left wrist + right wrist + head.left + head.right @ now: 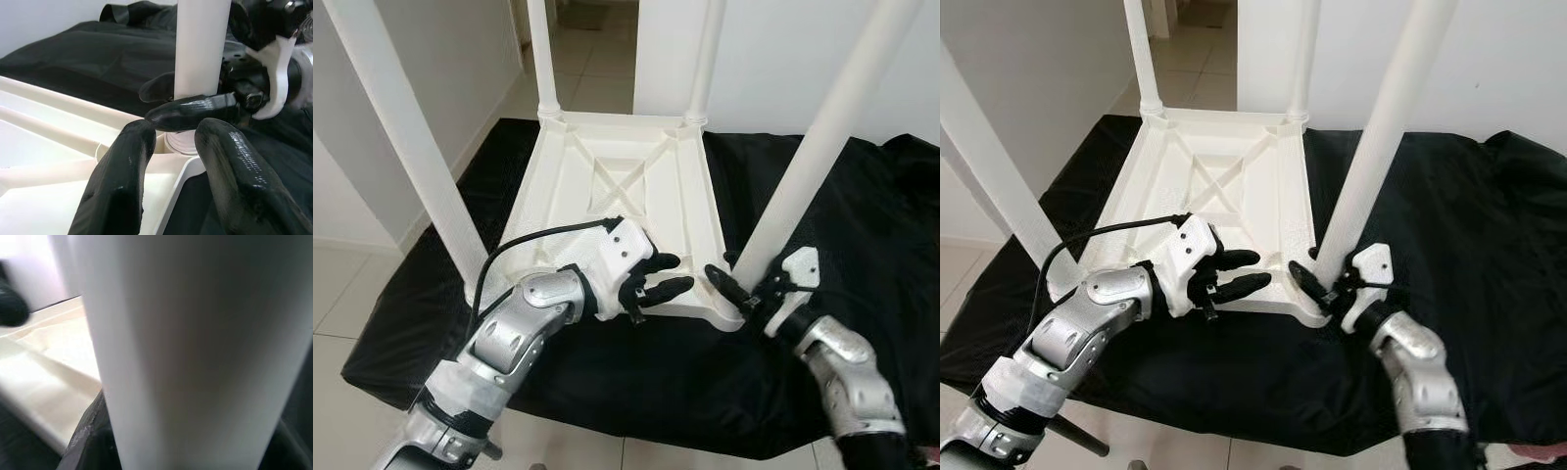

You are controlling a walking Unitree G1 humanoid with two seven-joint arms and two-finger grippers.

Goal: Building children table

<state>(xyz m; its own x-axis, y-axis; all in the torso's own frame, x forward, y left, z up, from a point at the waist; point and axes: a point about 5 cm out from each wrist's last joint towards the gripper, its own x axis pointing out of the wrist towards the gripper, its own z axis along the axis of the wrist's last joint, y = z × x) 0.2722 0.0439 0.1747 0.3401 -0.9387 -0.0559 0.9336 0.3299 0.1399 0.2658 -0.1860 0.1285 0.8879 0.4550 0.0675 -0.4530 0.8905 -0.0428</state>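
- A white plastic children's table top (pixel 607 186) lies upside down on a black cloth (pixel 862 235) that covers a low surface, its ribbed underside with a cross-shaped brace facing up.
- Four white legs stand up from its corners: the far-left leg (pixel 540 54), the far-right leg (pixel 705 59), the near-left leg (pixel 406 137) and the near-right leg (pixel 822 137).
- The two near legs lean outward as they rise; the two far ones stand nearly straight in their sockets.
- The right gripper (pixel 736 282) is at the near-right corner of the table top, its black fingers closed around the foot of the near-right leg just above the socket; the right wrist view shows the white leg close up between them.
- The left gripper (pixel 664 276) rests over the near edge of the table top, just to the left of that corner, pointing toward the right gripper.
- Its two fingers (pixel 230 171) are spread apart with nothing between them, their tips close to the socket collar (pixel 182 142) and to one finger of the right gripper.
- Pale floor tiles (pixel 342 294) show on the left of the cloth, and a white wall (pixel 822 49) stands behind it.
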